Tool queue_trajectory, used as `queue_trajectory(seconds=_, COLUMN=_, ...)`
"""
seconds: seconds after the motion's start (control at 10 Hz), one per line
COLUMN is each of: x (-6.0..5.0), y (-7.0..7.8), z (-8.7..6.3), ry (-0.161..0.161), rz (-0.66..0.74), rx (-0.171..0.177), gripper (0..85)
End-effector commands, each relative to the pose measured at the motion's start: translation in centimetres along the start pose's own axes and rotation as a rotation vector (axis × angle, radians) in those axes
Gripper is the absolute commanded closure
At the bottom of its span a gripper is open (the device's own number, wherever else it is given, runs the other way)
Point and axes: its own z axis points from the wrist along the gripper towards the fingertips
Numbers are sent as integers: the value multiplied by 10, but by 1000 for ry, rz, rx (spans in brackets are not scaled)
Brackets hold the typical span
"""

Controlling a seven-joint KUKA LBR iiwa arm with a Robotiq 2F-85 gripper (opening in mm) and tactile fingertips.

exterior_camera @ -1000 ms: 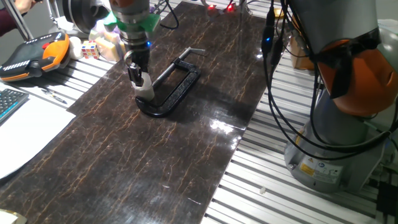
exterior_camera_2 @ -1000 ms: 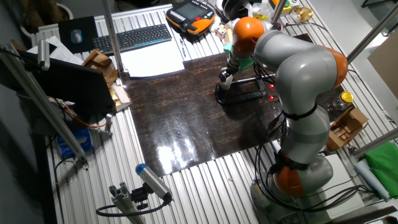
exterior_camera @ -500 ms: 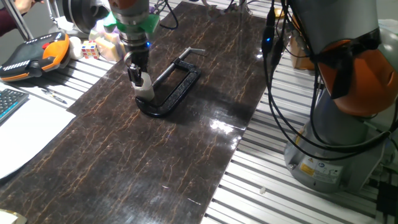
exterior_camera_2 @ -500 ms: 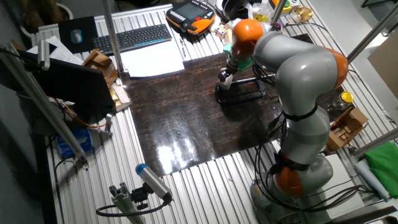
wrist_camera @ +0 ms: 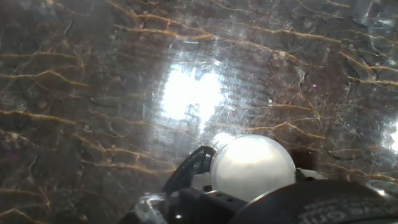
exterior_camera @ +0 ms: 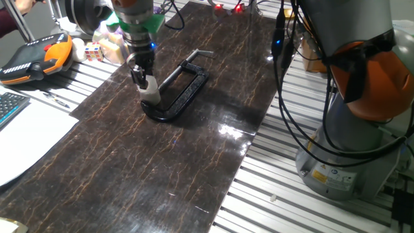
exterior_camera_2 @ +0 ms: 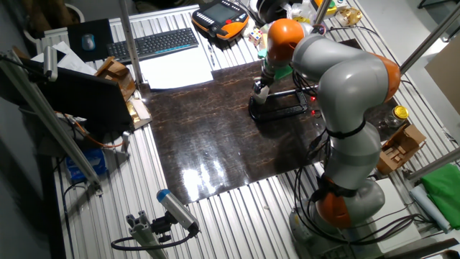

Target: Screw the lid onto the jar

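The small whitish jar [exterior_camera: 152, 94] stands on the dark marbled tabletop [exterior_camera: 174, 162], right against the curved end of a black C-clamp [exterior_camera: 182, 90]. The greyish-white lid [exterior_camera: 148, 83] sits on top of the jar, between my fingers. My gripper [exterior_camera: 143, 77] points straight down over it and is partly open around the lid. In the other fixed view the gripper [exterior_camera_2: 261, 86] and jar [exterior_camera_2: 261, 96] are at the clamp's left end. In the hand view the lid [wrist_camera: 252, 167] fills the lower middle as a round white disc, with one dark finger [wrist_camera: 188, 169] to its left.
An orange teach pendant [exterior_camera: 32, 57], a Rubik's cube and small clutter [exterior_camera: 97, 48] lie at the table's far left. White paper [exterior_camera: 26, 136] and a keyboard [exterior_camera_2: 154, 43] lie beside the tabletop. The arm's base [exterior_camera: 349, 142] and cables stand to the right. A yellow-lidded jar [exterior_camera_2: 399, 114] sits off the tabletop.
The hand has closed slightly over the jar. The jar and the clamp have not moved.
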Motion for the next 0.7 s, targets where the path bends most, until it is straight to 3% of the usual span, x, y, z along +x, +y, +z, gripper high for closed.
queue_trajectory(seconds=0.0, x=-1, y=0, z=2, ry=5, rz=6, rx=0, gripper=0)
queue_trajectory(seconds=0.6, x=-2, y=0, z=16, ry=17, rz=31, rx=-23, gripper=0)
